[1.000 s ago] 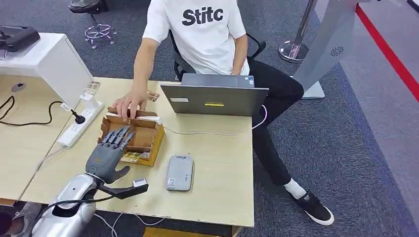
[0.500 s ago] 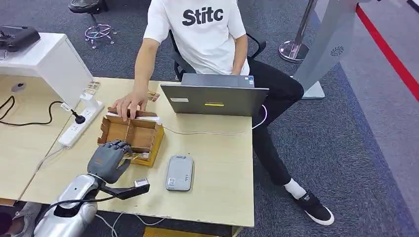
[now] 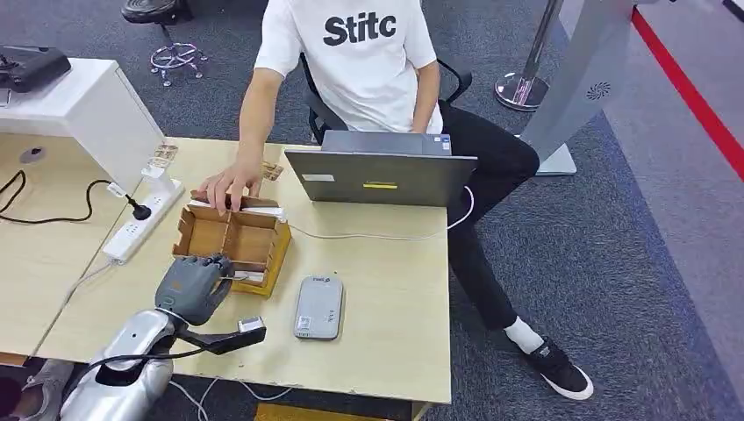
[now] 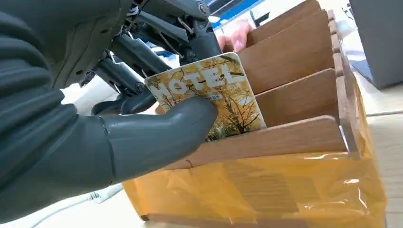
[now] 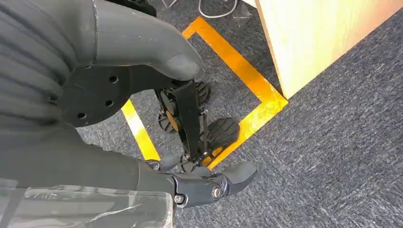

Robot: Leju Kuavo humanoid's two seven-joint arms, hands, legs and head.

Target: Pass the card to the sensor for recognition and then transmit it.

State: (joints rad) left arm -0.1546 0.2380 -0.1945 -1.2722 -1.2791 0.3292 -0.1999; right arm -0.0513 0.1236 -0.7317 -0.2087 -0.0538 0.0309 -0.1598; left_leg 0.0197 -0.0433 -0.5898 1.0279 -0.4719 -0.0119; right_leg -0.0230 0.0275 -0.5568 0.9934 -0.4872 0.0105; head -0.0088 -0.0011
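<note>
A yellow card (image 4: 227, 92) printed "HOTEL" stands in the near slot of a brown cardboard box (image 3: 263, 242) with dividers (image 4: 294, 95). My left hand (image 3: 194, 286) sits at the box's near edge and pinches the card between its thumb (image 4: 161, 133) and dark fingers. The card is still partly down inside the slot. A grey flat sensor device (image 3: 318, 307) lies on the table just right of my left hand. My right hand (image 5: 95, 95) hangs over the carpet beside the table and holds nothing, with its fingers apart.
A person seated across the table rests a hand (image 3: 228, 186) on the box's far edge. A grey laptop (image 3: 382, 178) stands behind the sensor. A white power strip (image 3: 140, 224) with cables lies left of the box. The table edge (image 3: 351, 386) is near me.
My left hand's fingers, stretched over the box a second ago, have curled in at the near slot and taken hold of the card. The person's hand stays on the box.
</note>
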